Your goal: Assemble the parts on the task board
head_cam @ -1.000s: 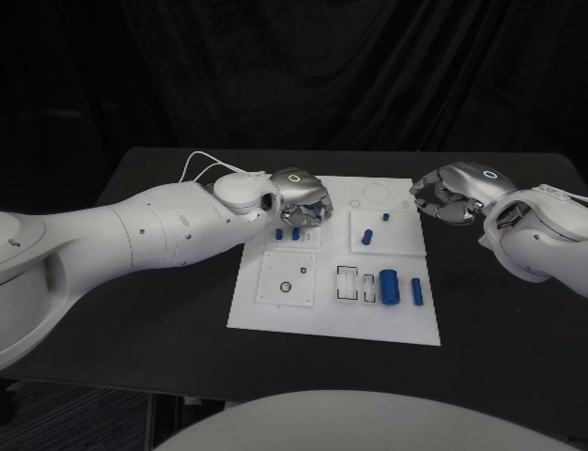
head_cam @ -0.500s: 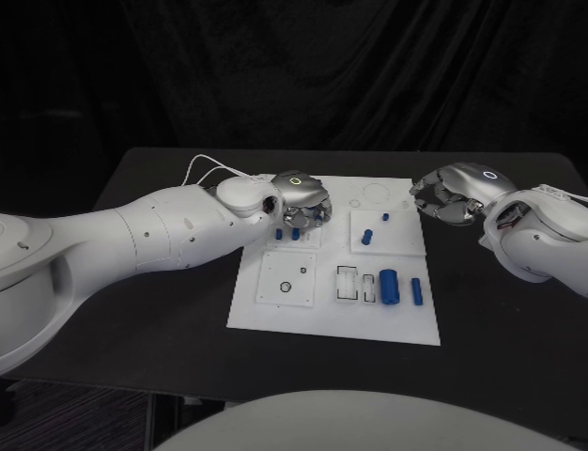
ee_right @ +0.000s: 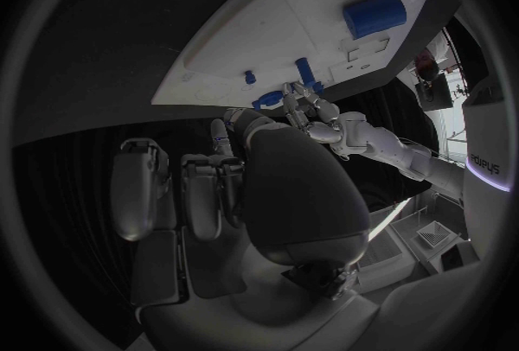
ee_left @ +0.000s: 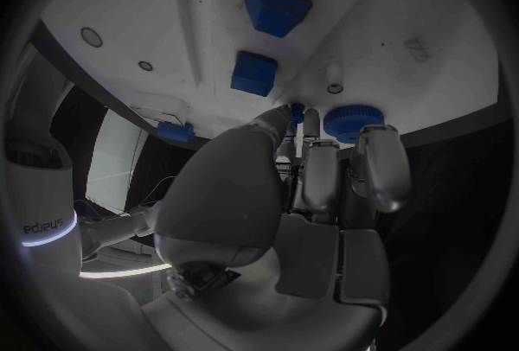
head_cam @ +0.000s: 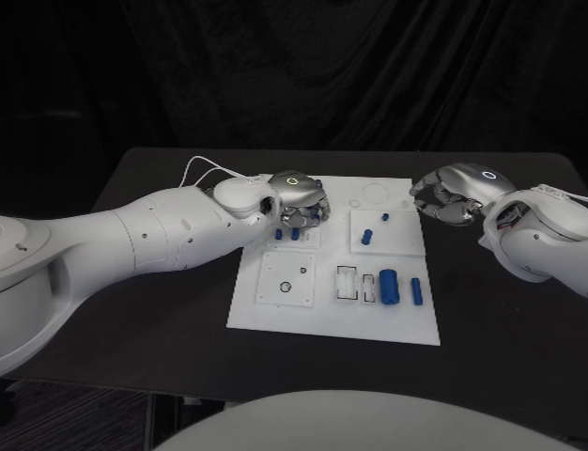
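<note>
The left hand [head_cam: 299, 199] hangs over the far left part of the task board [head_cam: 332, 315], fingers curled downward; its fingertips [ee_left: 284, 118] reach a round blue part [ee_left: 350, 121] at the board's surface, but whether they actually grip it I cannot tell. Just on the robot's side of those fingertips, two blue block parts [ee_left: 255, 73] stand on the board, side by side. The right hand [head_cam: 451, 195] hovers past the board's far right corner, fingers curled inward with nothing in them. Nearest to it a small blue peg [head_cam: 386, 217] and a slanted blue part [head_cam: 369, 237] sit in the board; farther toward the robot lies a blue cylinder [head_cam: 389, 286] with a slim blue bar [head_cam: 416, 290] beside it.
</note>
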You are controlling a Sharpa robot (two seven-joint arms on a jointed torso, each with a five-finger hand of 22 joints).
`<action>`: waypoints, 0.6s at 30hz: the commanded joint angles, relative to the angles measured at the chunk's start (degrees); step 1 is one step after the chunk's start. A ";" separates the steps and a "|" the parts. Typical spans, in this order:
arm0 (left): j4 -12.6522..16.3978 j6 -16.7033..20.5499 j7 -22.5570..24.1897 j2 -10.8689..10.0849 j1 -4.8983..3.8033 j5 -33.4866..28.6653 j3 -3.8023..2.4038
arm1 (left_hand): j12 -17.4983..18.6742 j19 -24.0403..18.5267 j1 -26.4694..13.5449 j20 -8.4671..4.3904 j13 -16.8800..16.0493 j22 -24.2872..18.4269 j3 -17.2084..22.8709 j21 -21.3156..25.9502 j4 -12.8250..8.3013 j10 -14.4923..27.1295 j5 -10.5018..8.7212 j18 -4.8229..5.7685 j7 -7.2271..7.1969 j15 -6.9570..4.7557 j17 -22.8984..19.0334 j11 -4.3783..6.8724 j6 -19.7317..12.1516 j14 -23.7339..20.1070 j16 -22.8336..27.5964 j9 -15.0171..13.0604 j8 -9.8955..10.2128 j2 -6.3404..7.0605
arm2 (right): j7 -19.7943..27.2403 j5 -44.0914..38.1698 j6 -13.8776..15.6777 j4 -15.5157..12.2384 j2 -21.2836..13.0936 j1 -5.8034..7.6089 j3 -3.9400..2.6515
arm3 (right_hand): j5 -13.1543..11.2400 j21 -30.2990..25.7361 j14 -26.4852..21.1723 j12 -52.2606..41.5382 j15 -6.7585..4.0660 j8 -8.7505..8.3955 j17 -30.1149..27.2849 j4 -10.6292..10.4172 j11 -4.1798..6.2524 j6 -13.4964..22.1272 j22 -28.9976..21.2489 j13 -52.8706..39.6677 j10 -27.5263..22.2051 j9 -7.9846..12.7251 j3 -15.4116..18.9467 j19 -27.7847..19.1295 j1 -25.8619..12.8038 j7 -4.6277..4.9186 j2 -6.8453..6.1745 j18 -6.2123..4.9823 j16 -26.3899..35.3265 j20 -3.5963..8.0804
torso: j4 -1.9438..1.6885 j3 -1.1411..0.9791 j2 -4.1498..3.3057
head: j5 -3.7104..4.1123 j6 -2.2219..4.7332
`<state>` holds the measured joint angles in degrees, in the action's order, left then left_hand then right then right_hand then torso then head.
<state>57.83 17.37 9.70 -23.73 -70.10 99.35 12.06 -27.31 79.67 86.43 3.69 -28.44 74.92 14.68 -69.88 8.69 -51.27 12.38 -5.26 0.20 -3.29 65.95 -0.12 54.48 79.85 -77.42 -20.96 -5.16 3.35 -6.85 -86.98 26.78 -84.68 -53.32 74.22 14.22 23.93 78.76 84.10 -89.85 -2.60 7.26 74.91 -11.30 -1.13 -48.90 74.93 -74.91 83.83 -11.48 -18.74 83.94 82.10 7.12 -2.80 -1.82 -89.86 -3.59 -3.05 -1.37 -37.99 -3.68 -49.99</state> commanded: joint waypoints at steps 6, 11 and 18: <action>0.43 2.71 1.47 -0.79 0.27 0.04 0.07 | -1.08 0.19 -0.26 0.09 -1.02 9.50 0.16 -0.09 -0.77 -1.63 -3.12 1.04 0.76 -0.51 -0.41 0.72 0.20 -0.08 0.25 -0.79 -0.72 -0.20 | -0.82 -0.15 -0.62 0.10 0.08 -0.05 -0.03 | 0.35 -0.29 5.90 -0.15 0.18 -0.11 15.09 -0.05 -0.23 -0.24 11.08 -15.09 6.17 0.07 -0.44 0.48 -0.40 -0.07 -0.03 -1.07 -0.14 -0.25 | -0.06 -0.02 0.02 | -0.05 -0.01; 1.09 5.02 2.46 -1.76 0.29 0.04 0.07 | -1.40 0.25 0.30 0.06 -1.45 9.53 0.49 -0.22 -1.41 -2.59 -3.26 1.05 1.70 -0.74 -0.67 0.98 1.30 -0.06 0.34 -1.48 -1.79 -0.45 | -0.78 -0.15 -0.71 0.12 0.00 -0.05 -0.03 | 0.35 -0.33 5.90 -0.15 0.18 -0.10 15.09 -0.05 -0.23 -0.28 11.07 -15.09 6.17 0.08 -0.46 0.46 -0.40 -0.06 -0.01 -1.08 -0.14 -0.25 | -0.04 -0.02 0.03 | -0.05 -0.01; 3.64 9.22 3.44 -4.57 0.27 0.04 0.07 | -1.33 0.43 0.29 0.01 -1.69 9.60 0.49 -0.52 -1.64 -3.35 -3.15 1.10 2.06 -0.69 -1.00 0.86 2.62 0.02 0.47 -2.28 -3.07 -0.22 | -0.67 -0.15 -0.69 0.04 -0.27 -0.06 -0.03 | 0.34 -0.33 5.90 -0.15 0.18 -0.09 15.09 -0.04 -0.24 -0.30 11.07 -15.09 6.17 0.08 -0.48 0.47 -0.41 -0.05 -0.01 -1.07 -0.14 -0.25 | -0.04 -0.01 -0.03 | 0.13 -0.01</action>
<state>60.82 22.62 11.40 -28.02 -69.92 99.42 12.17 -28.78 79.67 86.52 3.69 -30.18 74.92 15.29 -70.13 7.40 -54.36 9.24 -5.26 2.16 -3.70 65.03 0.91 56.63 79.85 -77.15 -23.15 -7.96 3.26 -6.86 -86.98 26.40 -84.55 -53.47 74.22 14.22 23.93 78.76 84.10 -89.85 -2.60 7.26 74.91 -11.46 -1.13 -48.90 74.92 -74.90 83.83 -11.49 -18.90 83.94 82.10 7.12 -2.80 -1.82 -89.86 -3.59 -3.08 -1.36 -37.99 -3.67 -49.99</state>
